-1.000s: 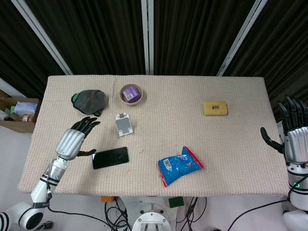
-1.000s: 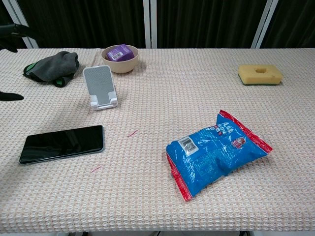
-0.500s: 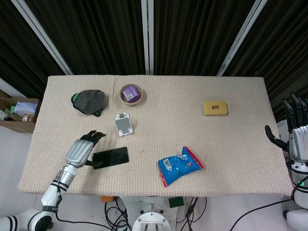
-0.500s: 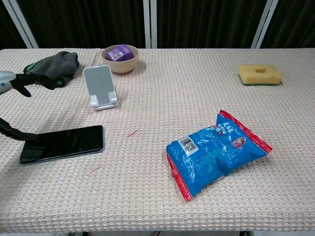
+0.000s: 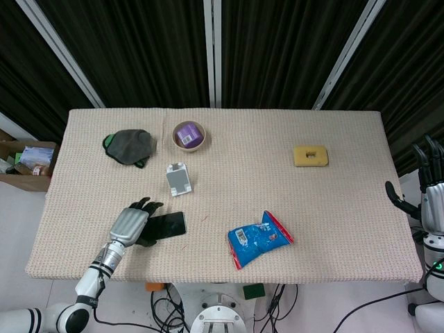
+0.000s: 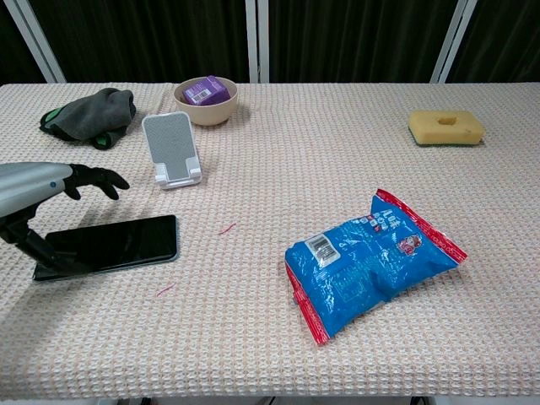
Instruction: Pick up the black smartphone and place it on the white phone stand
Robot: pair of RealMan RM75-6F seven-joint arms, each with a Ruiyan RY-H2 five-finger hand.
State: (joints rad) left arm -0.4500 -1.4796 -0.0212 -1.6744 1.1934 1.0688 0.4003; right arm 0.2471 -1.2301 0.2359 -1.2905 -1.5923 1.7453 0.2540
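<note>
The black smartphone (image 5: 164, 226) lies flat on the table (image 5: 333, 208), near the front edge on the left side. The left hand (image 5: 134, 224) is over the phone's left end. Its fingers (image 6: 99, 179) are spread apart above the phone, and its thumb (image 6: 34, 245) reaches down to the phone's left end. It does not hold the phone. The phone is not lifted.

The white phone stand (image 5: 178, 179) stands upright on the table, just behind the phone and apart from it. Nothing sits on the stand.

The right hand (image 5: 431, 194) is off the table, past the right edge. Its fingers point up and are spread apart. It holds nothing.

A bowl (image 5: 189, 135) with a purple box (image 5: 186, 134) in it sits near the back edge, behind the stand. A dark cloth (image 5: 129, 146) with a bit of green under it lies near the back left corner. A yellow sponge (image 5: 310, 155) lies on the right side of the table, toward the back. A blue snack bag (image 5: 259, 238) with red ends lies near the front edge, around the middle, to the right of the phone.
</note>
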